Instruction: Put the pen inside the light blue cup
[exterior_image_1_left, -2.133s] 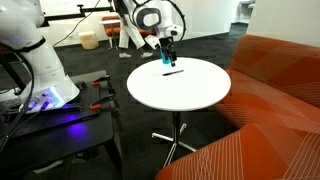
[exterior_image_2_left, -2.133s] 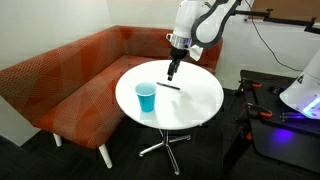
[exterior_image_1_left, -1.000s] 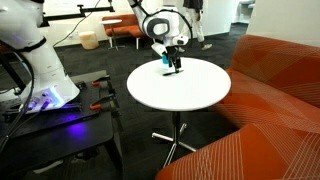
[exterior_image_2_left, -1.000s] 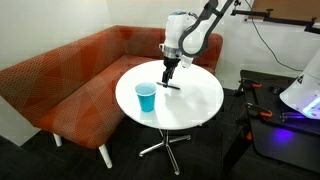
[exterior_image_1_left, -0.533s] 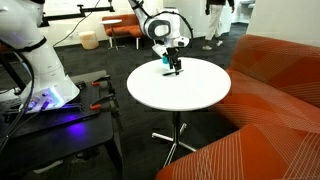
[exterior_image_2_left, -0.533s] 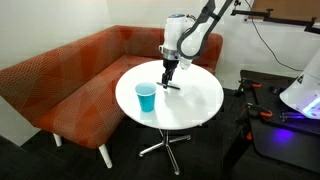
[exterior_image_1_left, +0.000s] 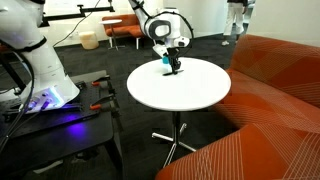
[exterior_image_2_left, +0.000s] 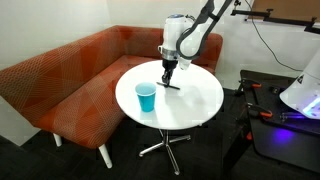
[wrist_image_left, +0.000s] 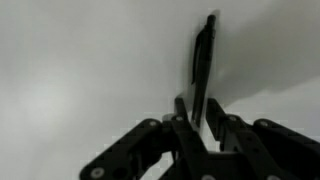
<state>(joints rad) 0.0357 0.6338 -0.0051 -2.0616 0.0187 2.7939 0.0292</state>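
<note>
The pen (wrist_image_left: 203, 60), thin and dark, lies on the round white table (exterior_image_2_left: 196, 102) and runs straight away from the wrist camera. My gripper (wrist_image_left: 198, 103) is down at the tabletop with its two dark fingers closing in on either side of the pen's near end. In both exterior views the gripper (exterior_image_2_left: 167, 84) (exterior_image_1_left: 174, 70) touches down mid-table, just beside the light blue cup (exterior_image_2_left: 146, 97) (exterior_image_1_left: 166, 61). The cup stands upright, and nothing shows inside it.
An orange corner sofa (exterior_image_2_left: 60, 80) wraps round the table's far side. A black cart (exterior_image_1_left: 60, 120) with the robot base and cables stands close to the table edge. The table rests on a thin chrome pedestal (exterior_image_1_left: 176, 135).
The arm has come down to the pen. The fingers have drawn in from wide open and are still closing round the pen. Cup and pen have kept their places.
</note>
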